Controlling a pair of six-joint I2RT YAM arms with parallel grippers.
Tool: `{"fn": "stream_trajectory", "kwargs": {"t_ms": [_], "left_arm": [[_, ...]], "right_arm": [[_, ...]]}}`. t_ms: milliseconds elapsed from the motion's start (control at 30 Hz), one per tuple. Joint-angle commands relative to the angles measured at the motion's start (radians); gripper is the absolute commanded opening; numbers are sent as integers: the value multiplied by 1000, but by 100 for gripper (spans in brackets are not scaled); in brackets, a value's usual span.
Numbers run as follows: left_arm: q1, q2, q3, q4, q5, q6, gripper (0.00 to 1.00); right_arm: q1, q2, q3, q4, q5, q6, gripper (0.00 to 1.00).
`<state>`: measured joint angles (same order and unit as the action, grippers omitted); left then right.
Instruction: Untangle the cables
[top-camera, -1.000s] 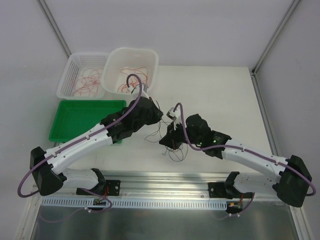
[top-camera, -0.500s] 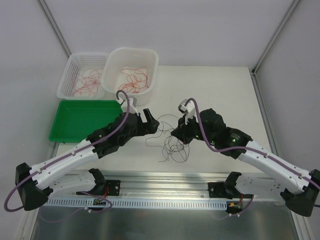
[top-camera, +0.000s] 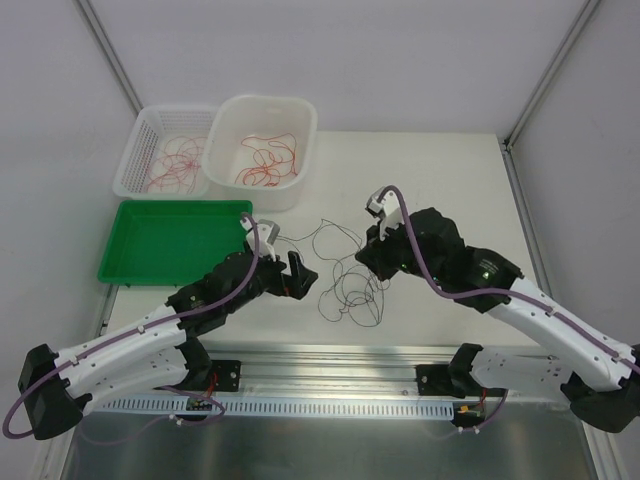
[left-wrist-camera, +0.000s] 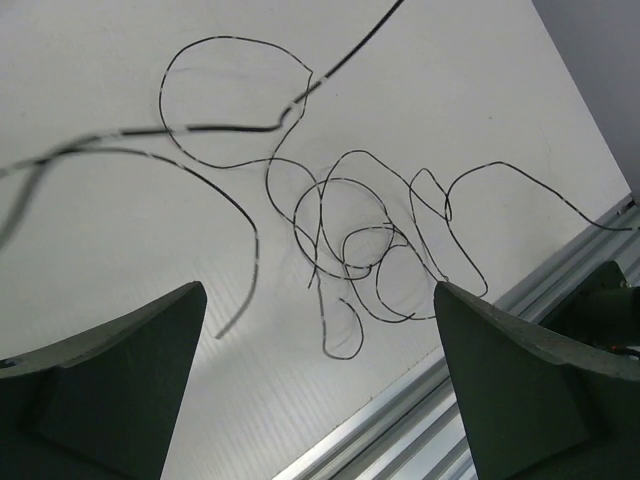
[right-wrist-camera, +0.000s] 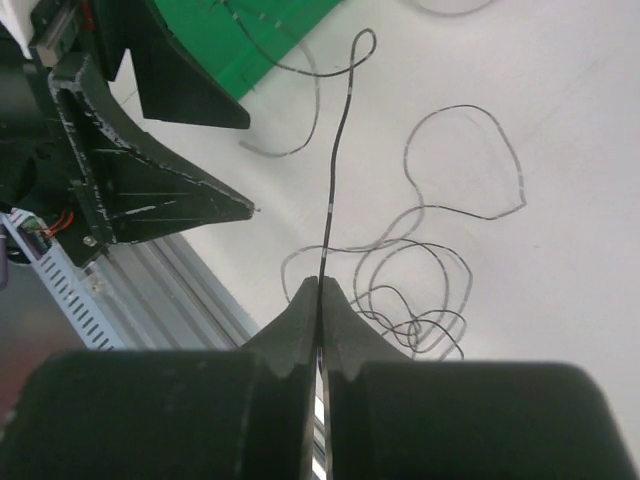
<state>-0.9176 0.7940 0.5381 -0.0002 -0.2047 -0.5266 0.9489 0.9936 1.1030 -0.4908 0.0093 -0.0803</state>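
A loose tangle of thin black cables (top-camera: 350, 290) lies on the white table between the two arms. In the left wrist view the cables (left-wrist-camera: 350, 240) curl in loops just beyond my left gripper (left-wrist-camera: 318, 290), which is open wide with nothing between its fingers. From above, the left gripper (top-camera: 297, 273) sits just left of the tangle. My right gripper (right-wrist-camera: 320, 282) is shut on one black cable (right-wrist-camera: 335, 160) that runs slack from the fingertips and bends over in a small loop. The right gripper (top-camera: 368, 258) hangs over the tangle's right upper edge. More red and orange cables (top-camera: 265, 160) lie in the bins.
A white tub (top-camera: 300, 120) and a white mesh basket (top-camera: 135, 150) stand at the back left, both holding red cables. A green tray (top-camera: 160, 245) lies in front of them, close to the left arm. An aluminium rail (top-camera: 330, 355) runs along the table's near edge.
My left gripper has opened, let go of the cable and drawn back toward the near left. The right gripper has shifted right with its cable, and the tangle has spread out on the table.
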Motion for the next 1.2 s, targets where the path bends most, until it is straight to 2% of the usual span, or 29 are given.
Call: {"fn": "stream_trajectory", "kwargs": {"t_ms": [0,267,400,667,767,833,967,1100,1133,1167], "left_arm": [[-10,-3,-6,108,54,86,99],[-10,22,-9,120,-51,57,99],[-10,108,8,120,-90,24,98],[-13,402,157,114,73,1,98],[-27,575,235,100,90,-3,96],[-33,638,296,74,85,-3,93],[-61,807,399,-29,7,-12,91],[-93,910,514,-173,-158,-30,87],[-99,927,525,-188,-177,-30,85],[-104,950,533,-214,-191,-33,79]], "right_arm": [[2,-59,109,-106,134,-50,1],[1,-235,182,-261,418,-69,1],[-1,-299,153,-281,540,-59,1],[-12,-303,28,-282,687,-24,1],[-35,-289,-29,-259,695,-7,1],[-64,-271,-58,-246,681,5,1],[-130,-247,-138,-216,623,42,1],[-225,-236,-227,-152,529,76,1],[-240,-233,-259,-146,511,77,1],[-251,-227,-270,-138,483,103,1]]}}
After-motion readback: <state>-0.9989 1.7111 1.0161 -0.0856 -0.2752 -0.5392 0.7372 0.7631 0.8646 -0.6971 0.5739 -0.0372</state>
